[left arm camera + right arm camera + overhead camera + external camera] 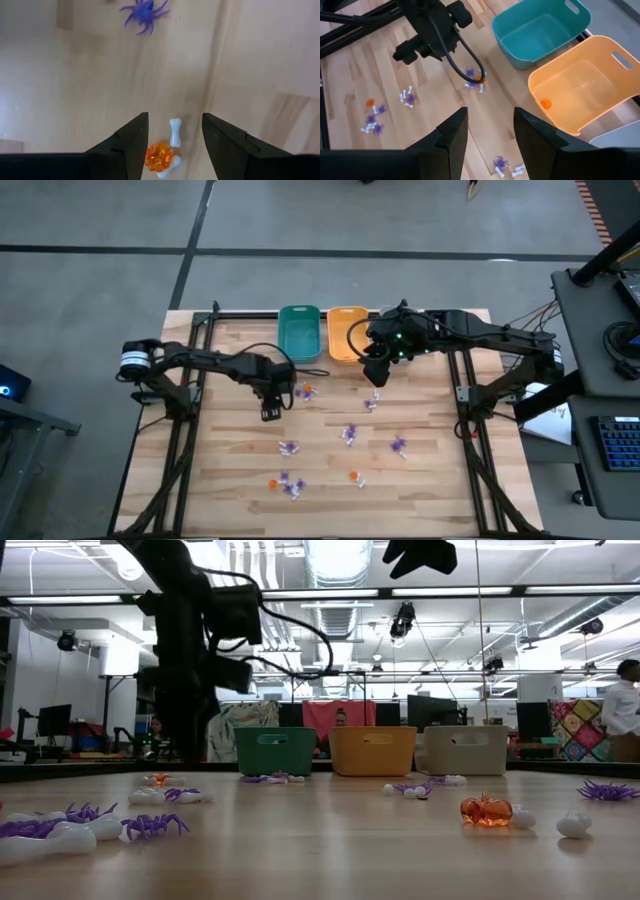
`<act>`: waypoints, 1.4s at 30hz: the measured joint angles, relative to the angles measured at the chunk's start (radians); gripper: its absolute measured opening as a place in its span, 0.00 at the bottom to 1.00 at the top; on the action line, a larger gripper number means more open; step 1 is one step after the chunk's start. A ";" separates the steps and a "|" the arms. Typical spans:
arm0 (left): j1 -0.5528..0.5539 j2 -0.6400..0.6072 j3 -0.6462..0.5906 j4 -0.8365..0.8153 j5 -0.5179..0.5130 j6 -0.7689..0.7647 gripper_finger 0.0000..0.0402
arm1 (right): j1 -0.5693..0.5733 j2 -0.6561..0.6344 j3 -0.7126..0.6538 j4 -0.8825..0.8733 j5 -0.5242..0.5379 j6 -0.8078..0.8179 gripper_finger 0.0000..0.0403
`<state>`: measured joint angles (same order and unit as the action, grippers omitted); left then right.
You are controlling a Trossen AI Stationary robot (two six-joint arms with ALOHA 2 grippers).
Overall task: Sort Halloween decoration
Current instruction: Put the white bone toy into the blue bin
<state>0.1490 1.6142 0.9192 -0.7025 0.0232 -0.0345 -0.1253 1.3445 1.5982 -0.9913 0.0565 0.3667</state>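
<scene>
So the left gripper [172, 145] is hanging low over the worktop [430, 480] with its fingers part open and nothing held, and right between the fingertips sits a little cluster: an orange pumpkin trinket [158, 156] with a white bone [175, 132] just past it and a second bone [169, 169] tucked against the pumpkin on the near side. The first bone's long axis runs pretty much straight out away from the gripper, parallel with the fingers, so if the bone is the target the fingers would close across its thin middle, and if it's the pumpkin they'd squeeze it side on, with the near bone likely to get caught too since it's touching. Farther ahead of that gripper, well clear, lies a purple spider [145, 11]. In the high view the same cluster [304, 391] is hidden beneath the left gripper [272, 408]. The right gripper [489, 132] is up in the air, also part open and empty, hovering just in front of the orange bin [620, 95], which has one small orange piece [546, 103] inside; the teal bin [520, 42] next to it looks empty. From there the cluster is farther off, so I'd say the left arm is clearly the nearer one for this pick. The rest of the decorations [290, 485] are scattered over the worktop nearer the front edge, so sorting looks barely begun.
</scene>
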 joint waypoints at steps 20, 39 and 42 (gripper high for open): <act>0.000 0.088 0.002 -0.002 -0.016 -0.008 0.25 | 0.019 0.000 0.000 -0.001 0.052 0.008 0.37; 0.000 -0.040 0.002 -0.002 0.063 -0.008 0.00 | 0.019 0.000 0.000 -0.003 0.052 0.002 0.37; 0.000 -0.121 0.002 0.000 0.094 -0.008 0.00 | 0.019 0.000 0.000 -0.008 0.051 0.001 0.37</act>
<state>0.1490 1.4936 0.9211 -0.7027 0.1170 -0.0425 -0.1066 1.3445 1.5982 -0.9989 0.1080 0.3676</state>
